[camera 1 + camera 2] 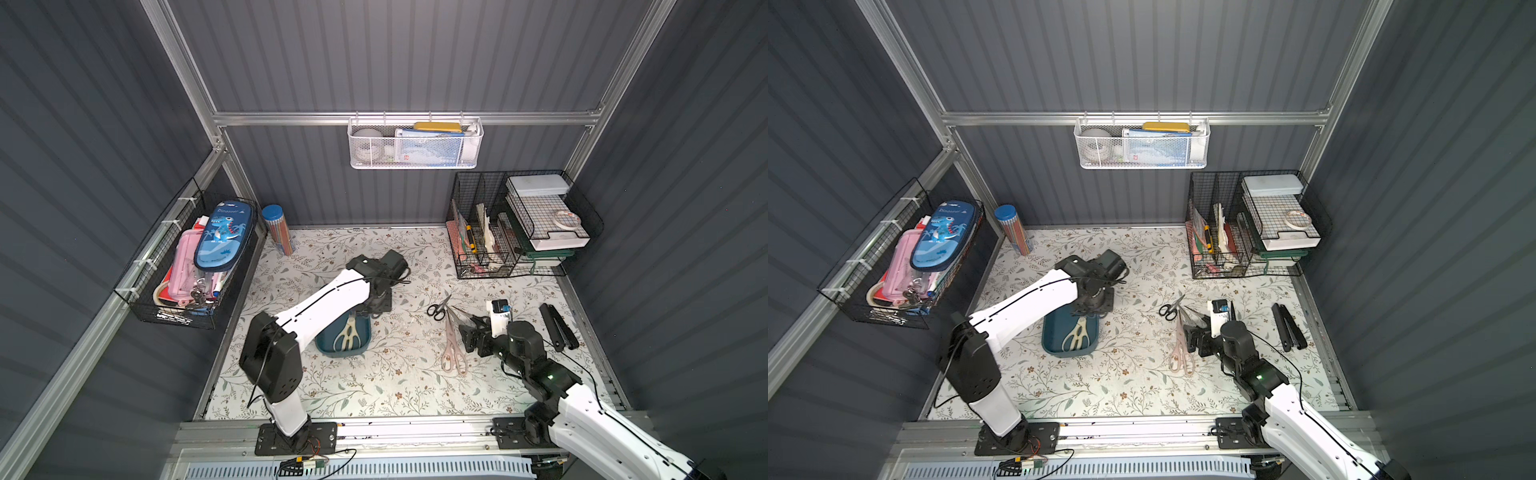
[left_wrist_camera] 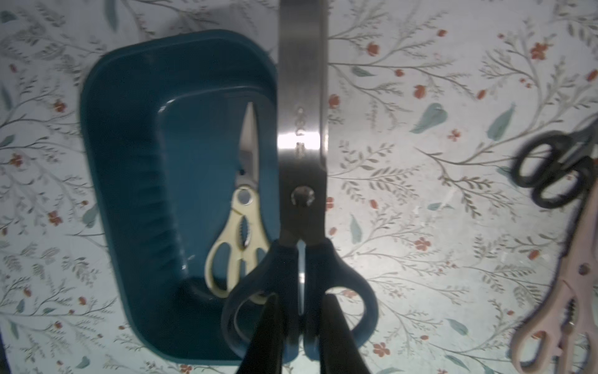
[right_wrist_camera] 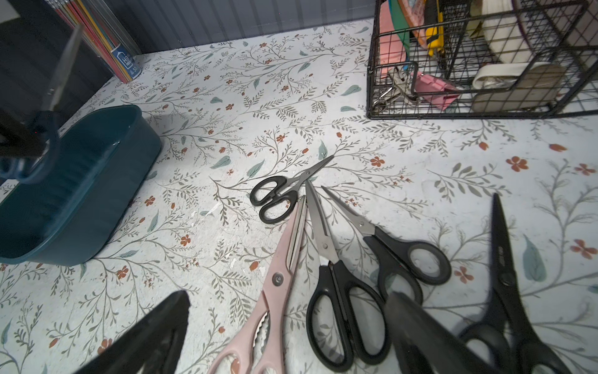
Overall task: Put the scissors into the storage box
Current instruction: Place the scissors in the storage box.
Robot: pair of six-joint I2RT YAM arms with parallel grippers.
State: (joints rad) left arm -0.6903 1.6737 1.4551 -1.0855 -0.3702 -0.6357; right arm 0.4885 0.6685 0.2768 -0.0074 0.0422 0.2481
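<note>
Over on the left of the worktop (image 1: 395,386), the storage box (image 1: 332,352) already has the cream-handled shears (image 1: 348,336) lying flat inside. My left hand (image 2: 302,311) is clenched on the dark blue-handled scissors (image 2: 302,155), pinched between the handle loops. The blades stick out ahead, and the pair hangs above the box's edge rather than over its middle. It's stiff steel and probably nose-heavy, and that smooth plastic could swivel in the pinch, so I'd go down gently before letting go.

Moving right, the rest lie on the worktop with tips crowded together: a small black pair (image 3: 275,197), the pale pink-handled shears (image 3: 275,291), a mid-size black pair (image 3: 333,275) and a shorter black pair (image 3: 388,246), with a long all-black pair (image 3: 506,281) apart on the right. My right hand (image 3: 288,323) is released, spread wide, hovering over them and touching nothing. The pink ones look chunky. I'd straddle them near the pivot, where I guess the balance sits, because the thin flat blades look slippery.
</note>
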